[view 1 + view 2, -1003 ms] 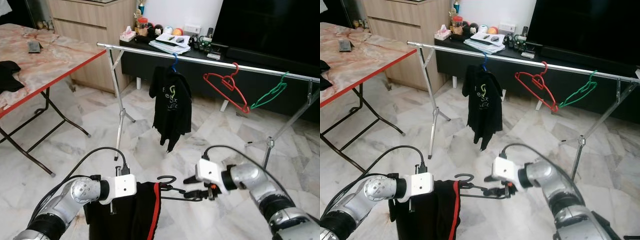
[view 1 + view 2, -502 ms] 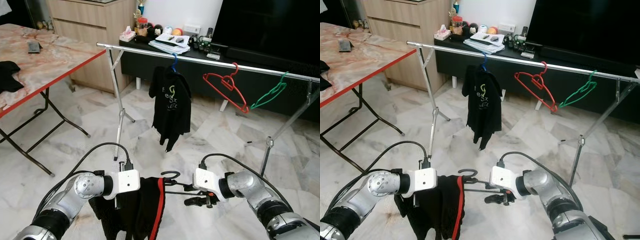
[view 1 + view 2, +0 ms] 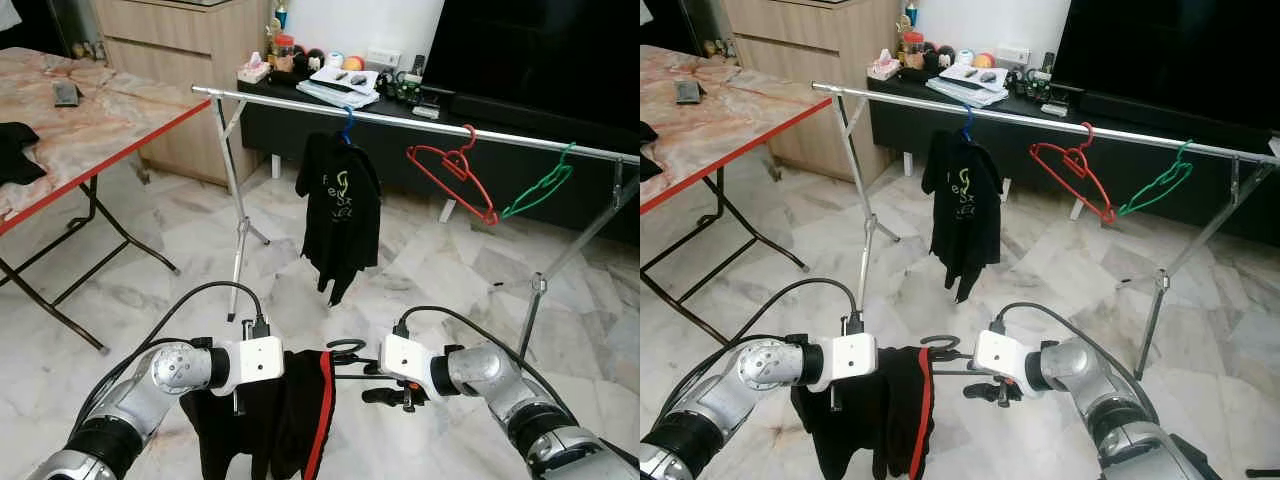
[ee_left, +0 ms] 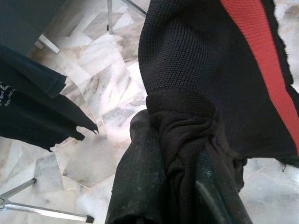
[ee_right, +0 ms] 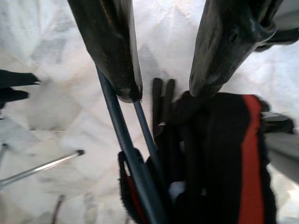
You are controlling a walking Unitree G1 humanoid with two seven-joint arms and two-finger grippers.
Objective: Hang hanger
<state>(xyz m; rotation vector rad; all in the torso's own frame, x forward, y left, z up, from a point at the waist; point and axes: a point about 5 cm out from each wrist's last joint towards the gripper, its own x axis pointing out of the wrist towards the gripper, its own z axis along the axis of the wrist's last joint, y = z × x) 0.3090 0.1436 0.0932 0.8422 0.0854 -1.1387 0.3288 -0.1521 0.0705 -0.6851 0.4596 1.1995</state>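
Observation:
A black garment with a red stripe (image 3: 292,412) hangs on a dark wire hanger (image 3: 345,349), whose hook sticks out towards the right arm. My left gripper (image 3: 250,393) is shut on the bunched cloth at the garment's top (image 4: 182,126), low in front of me. My right gripper (image 3: 386,394) is at the hanger's free arm with its fingers apart. In the right wrist view the hanger wire (image 5: 122,140) runs under one fingertip (image 5: 126,84), not between the two. The metal clothes rail (image 3: 400,119) stands farther ahead, well above both grippers.
On the rail hang a black T-shirt on a blue hanger (image 3: 342,212), a red hanger (image 3: 452,172) and a green hanger (image 3: 540,186). A folding table (image 3: 95,130) stands to the left. A dark TV cabinet (image 3: 300,115) is behind the rail. The floor is marble tile.
My left arm has lifted the garment a little and brought it to the right. My right gripper has moved left, closer to the garment and the hanger's hook.

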